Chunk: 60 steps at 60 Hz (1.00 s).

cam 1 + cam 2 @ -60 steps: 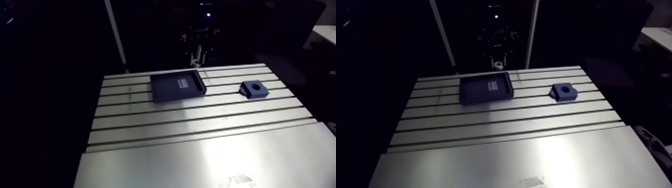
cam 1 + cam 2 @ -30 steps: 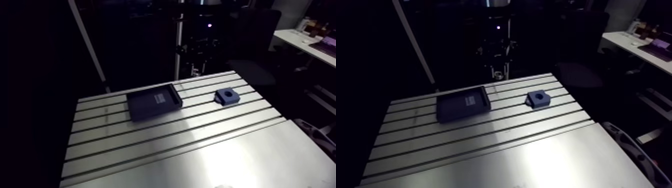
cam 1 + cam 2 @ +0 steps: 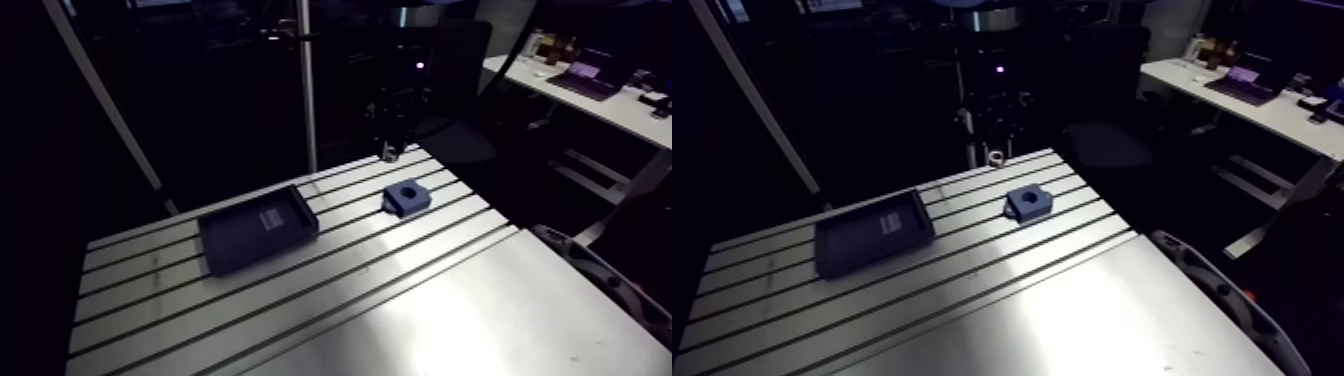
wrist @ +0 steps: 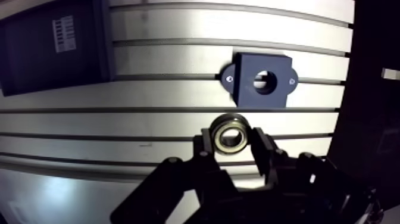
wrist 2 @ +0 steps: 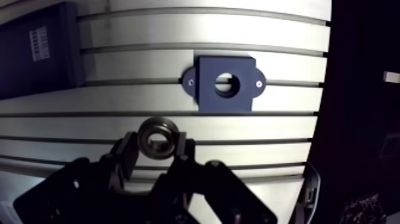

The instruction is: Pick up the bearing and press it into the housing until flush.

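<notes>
In the wrist view my gripper [image 4: 232, 142] is shut on the bearing [image 4: 232, 132], a steel ring held flat between the two fingers [image 4: 205, 147]. It hangs above the slotted table. The housing [image 4: 260, 80], a dark blue block with a round bore and two screws, lies a short way ahead of the fingertips and slightly to one side. In the arm view the housing [image 3: 406, 196] sits near the table's far right corner. The gripper with the bearing [image 3: 995, 157] hangs just behind it.
A flat dark tray [image 3: 258, 238] with a white label lies on the table left of the housing. The slotted aluminium table [image 3: 420, 300] ends close behind and to the right of the housing. A smooth plate covers its near part.
The arm view has swung, so the whole picture shifted. The gripper with the bearing has moved from behind the tray's right end to just behind the housing.
</notes>
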Motion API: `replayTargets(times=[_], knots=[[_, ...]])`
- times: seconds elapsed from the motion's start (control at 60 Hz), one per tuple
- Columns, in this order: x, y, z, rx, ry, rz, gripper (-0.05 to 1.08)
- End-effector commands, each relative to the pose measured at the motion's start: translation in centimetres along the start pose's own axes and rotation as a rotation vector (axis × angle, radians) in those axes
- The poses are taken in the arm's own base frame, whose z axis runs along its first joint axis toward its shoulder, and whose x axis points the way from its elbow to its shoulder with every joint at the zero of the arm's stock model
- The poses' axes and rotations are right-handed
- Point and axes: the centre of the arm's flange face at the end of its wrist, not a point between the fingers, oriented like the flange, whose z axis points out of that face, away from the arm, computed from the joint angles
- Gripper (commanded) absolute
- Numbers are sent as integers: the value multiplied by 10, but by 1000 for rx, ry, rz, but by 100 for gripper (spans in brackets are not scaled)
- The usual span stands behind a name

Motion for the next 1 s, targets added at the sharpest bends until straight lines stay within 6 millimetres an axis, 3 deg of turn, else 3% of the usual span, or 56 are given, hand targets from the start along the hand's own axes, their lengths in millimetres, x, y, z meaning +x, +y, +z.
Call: replayTargets(times=[0.017,0.383,0.75,1.0], knots=[[-19,67,30,-1,5,63,66],[0,80,72,-2,-5,77,66],[5,80,79,1,-14,80,67],[11,81,99,9,-27,91,67]])
